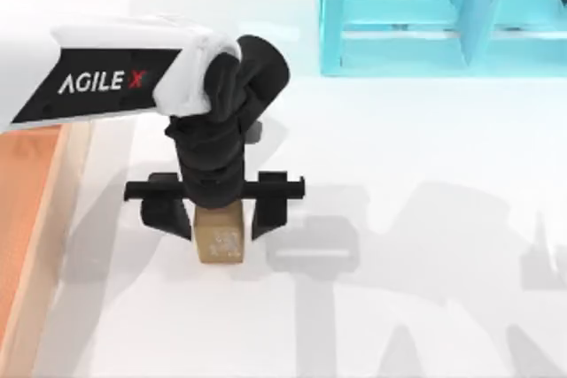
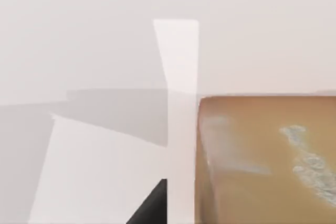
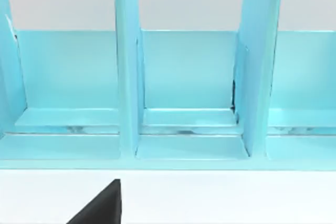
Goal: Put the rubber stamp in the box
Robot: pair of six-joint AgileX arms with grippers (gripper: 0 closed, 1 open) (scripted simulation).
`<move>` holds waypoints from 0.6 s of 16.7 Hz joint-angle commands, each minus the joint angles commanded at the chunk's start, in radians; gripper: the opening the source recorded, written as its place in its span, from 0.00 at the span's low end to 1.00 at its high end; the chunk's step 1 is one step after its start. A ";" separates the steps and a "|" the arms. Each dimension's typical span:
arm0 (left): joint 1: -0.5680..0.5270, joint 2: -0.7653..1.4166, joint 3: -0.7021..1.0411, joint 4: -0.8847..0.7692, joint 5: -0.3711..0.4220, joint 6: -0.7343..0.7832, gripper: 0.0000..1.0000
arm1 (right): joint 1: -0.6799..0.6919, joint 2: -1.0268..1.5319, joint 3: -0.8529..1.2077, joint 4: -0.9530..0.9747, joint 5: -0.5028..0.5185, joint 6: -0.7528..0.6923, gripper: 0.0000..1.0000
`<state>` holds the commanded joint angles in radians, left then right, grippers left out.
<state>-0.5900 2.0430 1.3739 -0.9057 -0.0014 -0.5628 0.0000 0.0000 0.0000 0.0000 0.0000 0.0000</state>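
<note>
Hovering over the rubber stamp (image 1: 220,243), the left gripper (image 1: 221,219) stands wide, one finger on each side of the block and apparently not yet pinching it. Nothing is done so far: the stamp sits on the white table (image 1: 425,289), and the box (image 1: 31,219) waits at nine o'clock, well apart. A turquoise shelf (image 1: 443,15) stands at one o'clock.

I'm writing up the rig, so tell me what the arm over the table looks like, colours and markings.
The left arm has a white shell with a black panel lettered AGILE X in white, the X in red. Its wrist is black, ending in the left gripper: a black crossbar with two black fingers.
</note>
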 joint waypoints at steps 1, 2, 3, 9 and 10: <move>0.000 0.000 0.000 0.000 0.000 0.000 0.47 | 0.000 0.000 0.000 0.000 0.000 0.000 1.00; 0.000 0.000 0.000 0.000 0.000 0.000 0.40 | 0.000 0.000 0.000 0.000 0.000 0.000 1.00; 0.000 0.000 0.000 0.000 0.000 0.000 0.32 | 0.000 0.000 0.000 0.000 0.000 0.000 1.00; 0.000 0.000 0.000 0.000 0.000 0.000 0.00 | 0.000 0.000 0.000 0.000 0.000 0.000 1.00; 0.000 0.000 0.000 0.000 0.000 0.000 0.00 | 0.000 0.000 0.000 0.000 0.000 0.000 1.00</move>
<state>-0.5900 2.0430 1.3739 -0.9057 -0.0014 -0.5628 0.0000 0.0000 0.0000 0.0000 0.0000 0.0000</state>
